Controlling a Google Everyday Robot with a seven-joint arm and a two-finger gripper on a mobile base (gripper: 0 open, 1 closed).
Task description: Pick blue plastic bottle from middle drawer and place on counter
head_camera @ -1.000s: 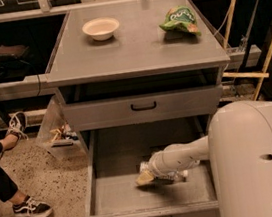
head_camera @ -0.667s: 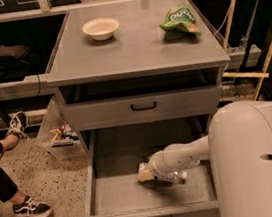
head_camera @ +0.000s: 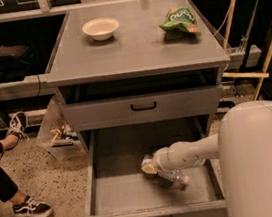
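The gripper (head_camera: pixel 148 165), on a smooth white arm, is held low inside the open middle drawer (head_camera: pixel 104 206). The clear, rounded blue plastic bottle (head_camera: pixel 175 176) lies on the drawer's flat grey floor, right of centre, against the gripper. Whether it is gripped cannot be told. Bare floor is left toward the drawer's left wall. The matte counter (head_camera: pixel 133 50) lies above the drawer.

Gripper (head_camera: pixel 149 165) is found down in the middle drawer (head_camera: pixel 131 199), which is matte grey metal, smooth-floored; the blue plastic bottle (head_camera: pixel 176 177) just beside it is seen as clear, shiny.
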